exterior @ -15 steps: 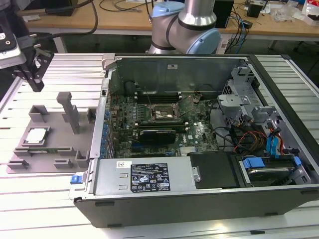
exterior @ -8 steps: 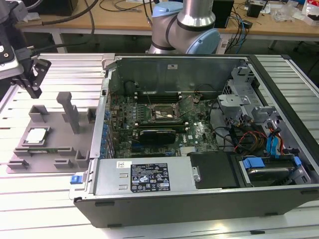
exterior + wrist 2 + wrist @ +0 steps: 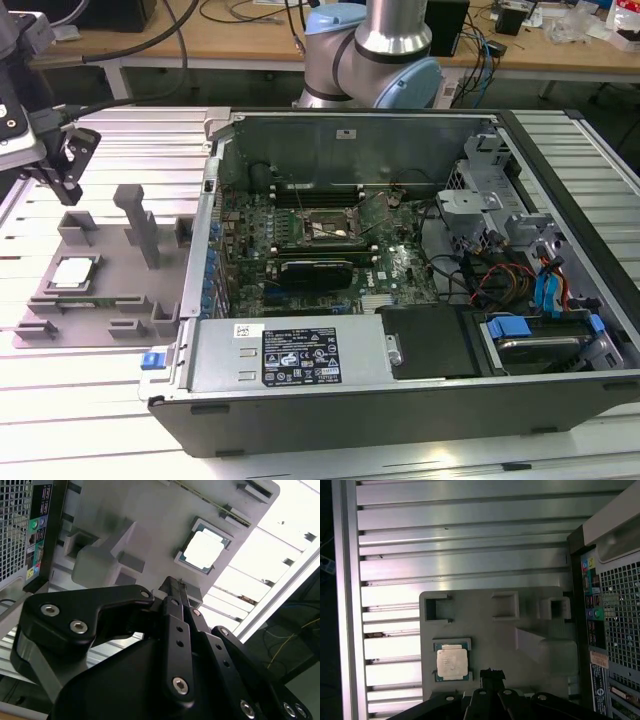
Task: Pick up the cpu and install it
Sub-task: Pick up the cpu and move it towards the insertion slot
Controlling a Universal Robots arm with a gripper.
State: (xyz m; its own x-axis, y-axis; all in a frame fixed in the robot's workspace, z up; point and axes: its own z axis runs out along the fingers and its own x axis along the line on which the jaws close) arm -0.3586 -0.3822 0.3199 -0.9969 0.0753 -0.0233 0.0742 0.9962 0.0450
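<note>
My jaws are pressed together, pinching nothing. In both wrist views the black fingers taper to one joined tip: gripper [image 3: 172,586] in the second wrist view, and again in the first wrist view [image 3: 490,673]. In the exterior view I [image 3: 70,180] hang at the exterior view's left edge, above the far end of a grey fixture block [image 3: 110,290], clear of it.

Nearest thing to my tip: the cpu [image 3: 452,663]. It lies flat in a shallow square pocket of the fixture block, silvery plate up, with a thin darker rim around it. I am near it but not touching it. The second wrist view shows the same chip [image 3: 205,551] seated squarely in its pocket. The exterior view shows the cpu [image 3: 75,272] on the block's left part.

The block also has open square pockets and a raised stepped post [image 3: 135,222]. It rests on a slotted aluminium table [image 3: 100,400].

Just beside the block, toward the exterior view's right, an open computer case [image 3: 400,405] lies on its side. Inside, the green motherboard carries a black-framed cpu socket [image 3: 322,228]. A labelled power supply [image 3: 290,355] sits along the near wall, with drive bays and cables at the right.

Behind the case is my arm's base [image 3: 385,50]. Beyond that is a wooden bench [image 3: 250,35] with cables on it.
</note>
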